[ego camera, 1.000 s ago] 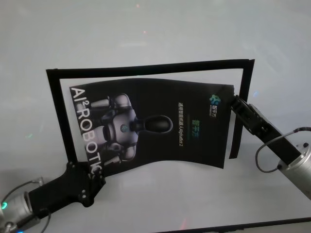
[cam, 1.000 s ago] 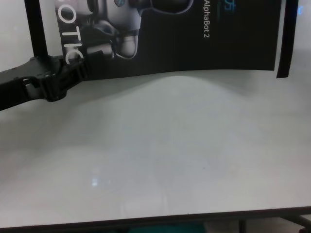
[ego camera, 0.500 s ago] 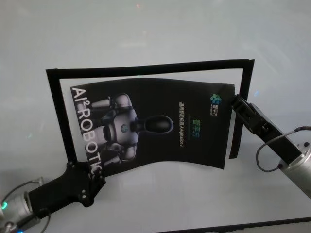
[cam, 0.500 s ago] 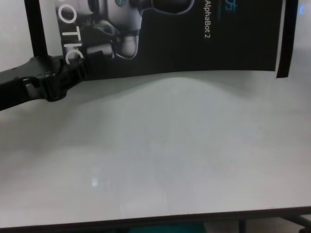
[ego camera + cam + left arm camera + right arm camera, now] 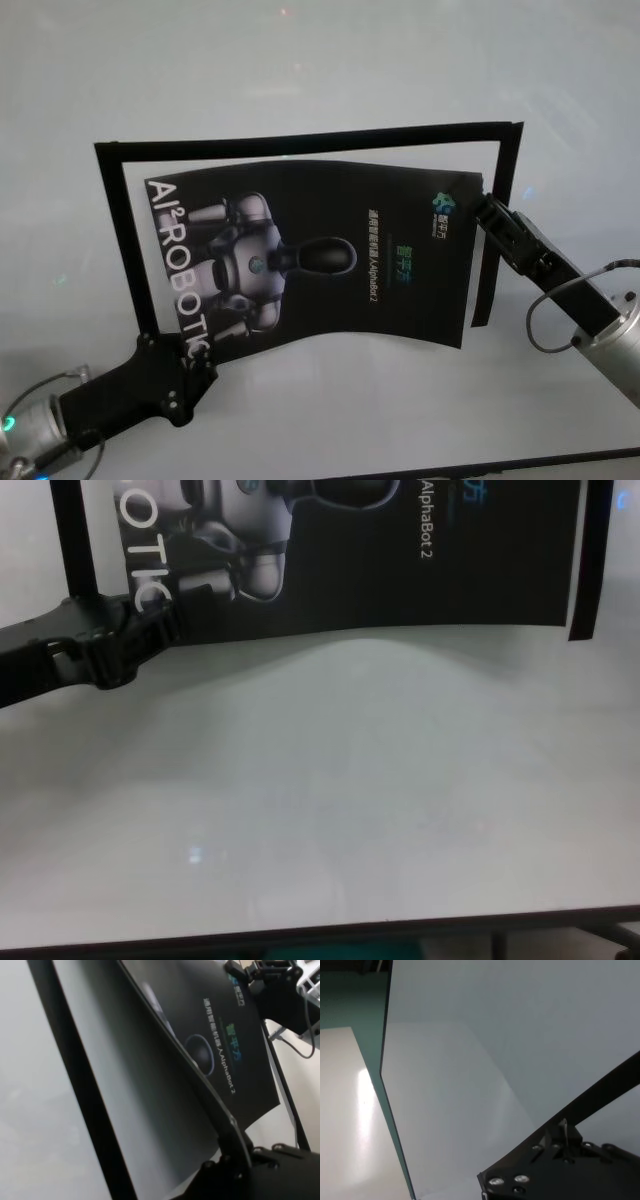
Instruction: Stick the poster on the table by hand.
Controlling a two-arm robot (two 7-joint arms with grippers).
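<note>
Over table (image 5: 300, 60), poster (image 5: 320, 255) lengthwise left-right

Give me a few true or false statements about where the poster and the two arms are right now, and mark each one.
1. The left gripper holds the poster at its near left corner. True.
2. The poster lies fully flat on the table. False: its near edge bows upward, with a shadow under it in the chest view.
3. The right gripper is at the poster's far right corner. True.
4. The black strips frame the poster on all four sides. False: strips show on the left, far and right sides only; the near side is open.
5. The right arm is parked off the table. False: it reaches over the table to the poster.
</note>
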